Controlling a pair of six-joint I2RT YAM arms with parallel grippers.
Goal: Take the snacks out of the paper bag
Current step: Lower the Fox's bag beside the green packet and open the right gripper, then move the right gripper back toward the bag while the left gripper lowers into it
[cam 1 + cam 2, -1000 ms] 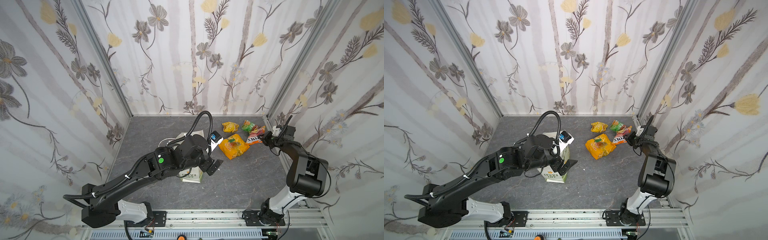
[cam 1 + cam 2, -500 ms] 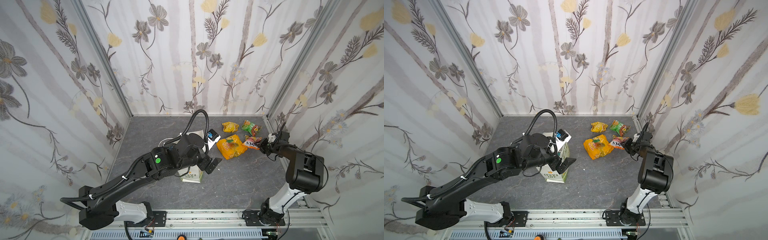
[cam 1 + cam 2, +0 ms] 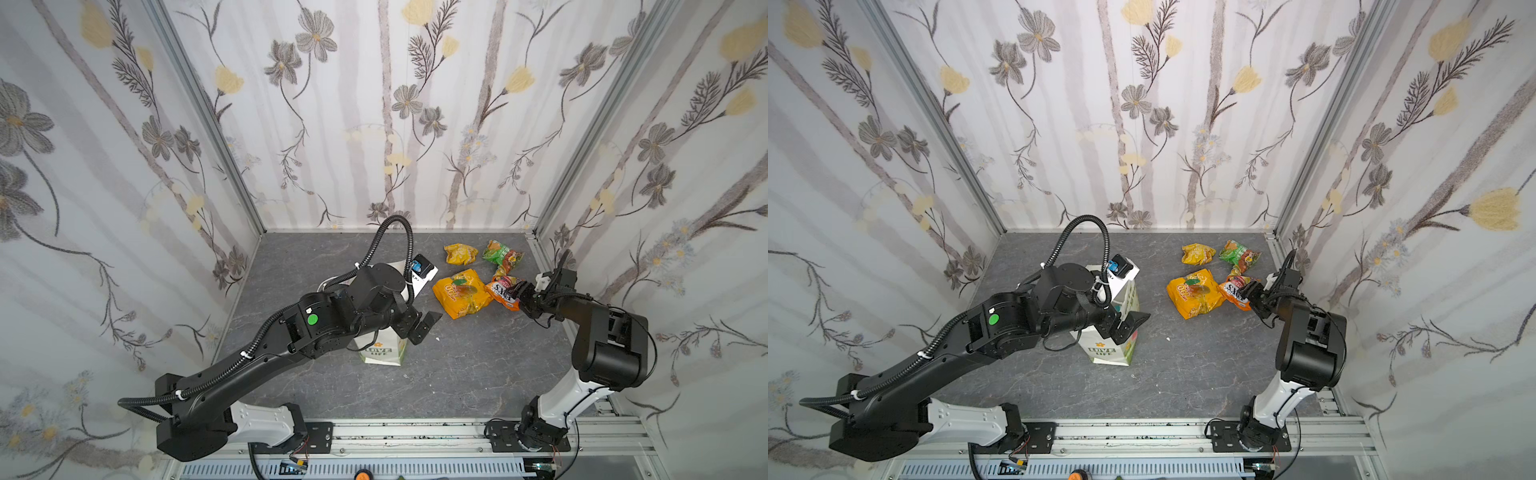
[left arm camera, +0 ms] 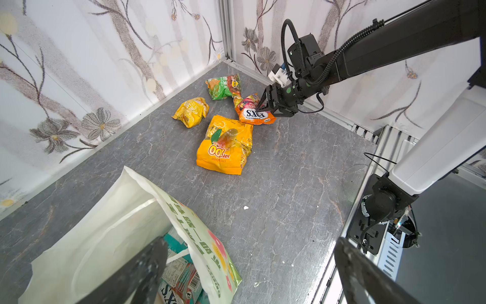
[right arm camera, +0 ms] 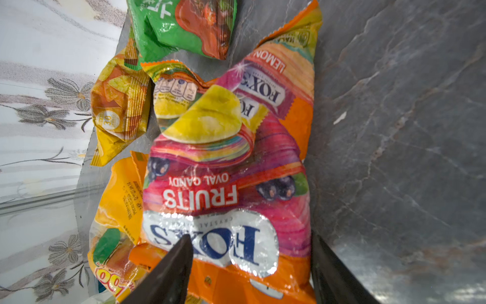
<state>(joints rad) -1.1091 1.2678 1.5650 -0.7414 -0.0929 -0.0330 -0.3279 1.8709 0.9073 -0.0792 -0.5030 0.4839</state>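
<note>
The white paper bag [image 3: 382,353] [image 3: 1111,353] stands mid-floor. My open left gripper [image 3: 417,326] [image 4: 249,273] straddles its rim, one finger inside the mouth and one outside. Teal snack packets [image 4: 181,276] lie inside the bag. On the floor at the back right lie a yellow packet [image 3: 460,253], a green one [image 3: 502,253] and a large orange-yellow one [image 3: 461,293]. A red-orange FOX'S packet [image 3: 503,291] [image 5: 228,171] rests partly on the orange-yellow one. My right gripper [image 3: 524,297] [image 5: 249,237] is at its near end, jaws spread to either side, not squeezing it.
Flowered walls close in the grey stone floor on three sides. An aluminium rail [image 4: 365,131] runs along the right edge close to the snacks. A small white crumb [image 4: 246,208] lies on the floor between the bag and the packets.
My right gripper moved a little at the red-orange packet beside the orange-yellow one, its jaws open. The left arm shifted only slightly at the bag.
</note>
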